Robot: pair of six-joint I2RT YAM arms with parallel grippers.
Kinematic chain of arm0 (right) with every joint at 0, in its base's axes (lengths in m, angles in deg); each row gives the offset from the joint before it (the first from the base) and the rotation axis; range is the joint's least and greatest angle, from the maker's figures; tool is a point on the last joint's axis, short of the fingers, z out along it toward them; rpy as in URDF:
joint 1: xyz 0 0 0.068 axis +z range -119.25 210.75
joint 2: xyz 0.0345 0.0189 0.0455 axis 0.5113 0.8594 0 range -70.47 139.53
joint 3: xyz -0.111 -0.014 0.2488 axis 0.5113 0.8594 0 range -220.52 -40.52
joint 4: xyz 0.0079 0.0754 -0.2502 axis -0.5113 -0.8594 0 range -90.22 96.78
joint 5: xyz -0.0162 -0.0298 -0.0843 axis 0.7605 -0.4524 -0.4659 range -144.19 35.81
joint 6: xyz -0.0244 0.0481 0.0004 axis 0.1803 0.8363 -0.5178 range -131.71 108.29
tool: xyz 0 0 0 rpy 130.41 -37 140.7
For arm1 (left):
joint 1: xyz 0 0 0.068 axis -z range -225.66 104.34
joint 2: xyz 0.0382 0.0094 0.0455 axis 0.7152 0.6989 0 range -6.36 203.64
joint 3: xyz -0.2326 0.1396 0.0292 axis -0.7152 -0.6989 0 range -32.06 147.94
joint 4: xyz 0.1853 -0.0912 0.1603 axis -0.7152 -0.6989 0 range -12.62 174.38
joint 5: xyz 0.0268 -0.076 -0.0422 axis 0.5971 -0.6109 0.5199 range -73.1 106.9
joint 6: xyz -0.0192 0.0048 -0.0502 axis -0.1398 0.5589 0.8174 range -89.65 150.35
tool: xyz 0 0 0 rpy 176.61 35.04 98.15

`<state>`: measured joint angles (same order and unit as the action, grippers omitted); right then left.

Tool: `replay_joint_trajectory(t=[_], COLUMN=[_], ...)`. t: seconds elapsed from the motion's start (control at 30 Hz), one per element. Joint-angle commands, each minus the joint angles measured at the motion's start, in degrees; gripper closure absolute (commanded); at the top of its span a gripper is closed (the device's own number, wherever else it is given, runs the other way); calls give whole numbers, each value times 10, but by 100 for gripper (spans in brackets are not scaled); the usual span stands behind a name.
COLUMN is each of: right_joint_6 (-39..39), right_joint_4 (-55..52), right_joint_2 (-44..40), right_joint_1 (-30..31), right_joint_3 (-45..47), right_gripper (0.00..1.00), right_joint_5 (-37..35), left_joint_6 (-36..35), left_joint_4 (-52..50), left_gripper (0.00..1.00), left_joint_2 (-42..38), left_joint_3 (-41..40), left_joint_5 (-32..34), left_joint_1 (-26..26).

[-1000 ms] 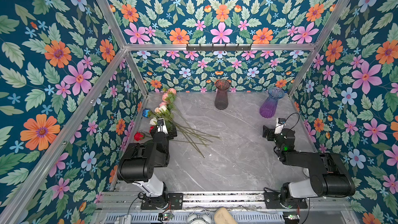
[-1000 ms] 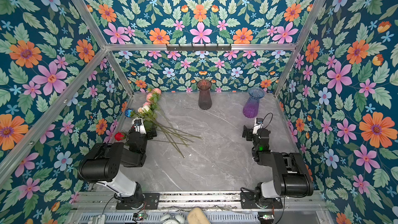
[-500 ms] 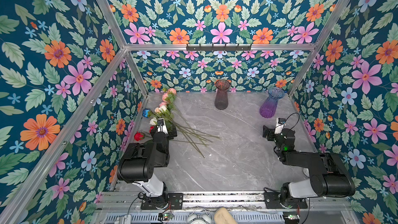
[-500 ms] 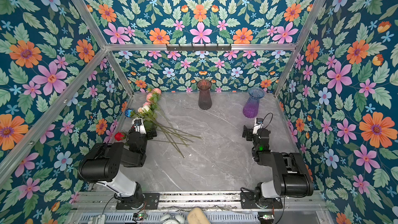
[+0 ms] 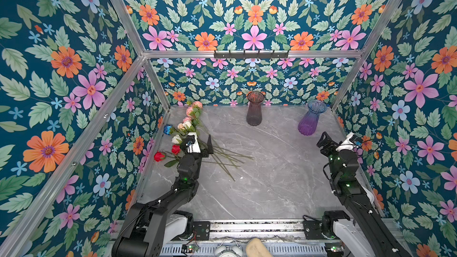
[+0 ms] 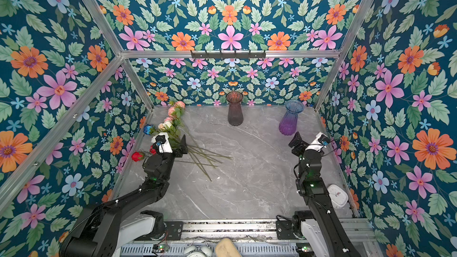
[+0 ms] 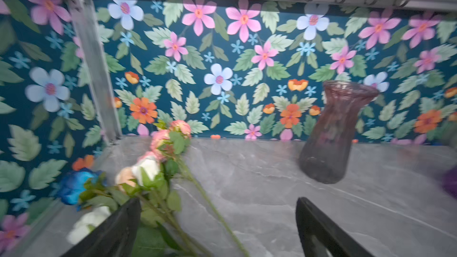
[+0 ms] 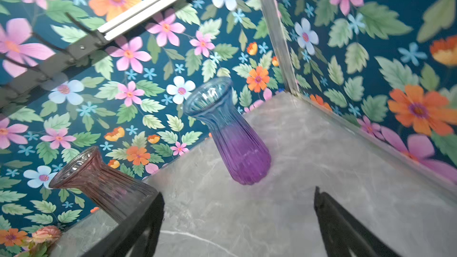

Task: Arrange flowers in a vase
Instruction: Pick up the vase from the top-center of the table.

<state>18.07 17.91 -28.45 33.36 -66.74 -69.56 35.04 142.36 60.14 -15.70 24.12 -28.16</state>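
The flowers [image 5: 189, 123] lie in a bunch along the left wall: pink, peach, white, blue and red blooms, with thin green stems [image 5: 223, 155] fanned toward the table's middle. My left gripper [image 5: 200, 142] is open over the leafy part of the stems. In the left wrist view, stems [image 7: 210, 208] run between its spread fingers [image 7: 123, 221]; the gripper [image 7: 217, 203] holds nothing. A dark pink vase [image 5: 255, 108] stands at the back centre and a blue-to-purple vase [image 5: 311, 118] at the back right. My right gripper [image 8: 238, 194] is open and empty, short of the purple vase [image 8: 232, 139].
Flowered walls close in the grey marble table [image 5: 259, 181] on three sides. A hook rail [image 5: 251, 54] runs along the back wall. A white clock [image 6: 336, 196] lies by the right wall near my right arm. An alarm clock [image 5: 227, 249] sits at the front rail.
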Motion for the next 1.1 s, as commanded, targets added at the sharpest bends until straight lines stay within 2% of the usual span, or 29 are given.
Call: replay_joint_trajectory(t=[0.0, 0.03, 0.07, 0.1, 0.13, 0.2, 0.27, 0.33, 0.4, 0.47, 0.53, 0.63, 0.73, 0.83, 0.9, 1.0, 1.07], right_joint_6=[67, 63, 53, 40, 21, -25, -57, -71, -95, -106, -100, -98, -88, -83, -80, -54, -29], right_joint_4=[-143, -169, -203, -230, -252, -268, -283, -313, -358, -399, -420, -456, -520, -558, -575, -595, -608], right_joint_2=[19, 48, 80, 105, 132, 177, 251, 341, 434, 511, 591, 661, 716, 743, 752, 766, 777], right_joint_1=[3, 11, 31, 59, 109, 217, 301, 344, 375, 401, 403, 398, 387, 369, 345, 283, 238], right_joint_3=[-38, -58, -82, -106, -127, -164, -219, -289, -373, -452, -525, -640, -775, -879, -936, -1007, -1044], right_gripper=[4, 3, 3, 6, 7, 7, 7, 7, 8, 7, 8, 8, 13, 13, 13, 14, 22], right_joint_5=[121, 160, 185, 188, 162, 104, 101, 136, 164, 152, 164, 170, 156, 117, 100, 132, 167], left_joint_6=[-2, 20, 67, 84, 88, 91, 119, 159, 167, 183, 207, 224, 233, 240, 240, 236, 235], left_joint_4=[-144, -167, -201, -252, -261, -213, -153, -120, -74, -111, -178, -226, -235, -203, -186, -185, -190], left_gripper=[0, 0, 1, 0, 0, 0, 0, 0, 0, 0, 0, 0, 0, 0, 0, 0, 0], left_joint_2=[33, 54, 64, 62, 51, 10, -38, -64, -70, -73, -57, -12, 16, -3, -22, -36, -37], left_joint_3=[52, 63, 80, 97, 95, 56, 8, -23, -43, -28, 5, 43, 59, 32, 17, 16, 22], left_joint_5=[5, 81, 182, 202, 188, 179, 126, 99, 98, 109, 114, 74, 41, 31, 19, -8, -22], left_joint_1=[29, 26, 20, 4, -14, -19, -32, -46, -51, -52, -52, -53, -53, -53, -54, -53, -53])
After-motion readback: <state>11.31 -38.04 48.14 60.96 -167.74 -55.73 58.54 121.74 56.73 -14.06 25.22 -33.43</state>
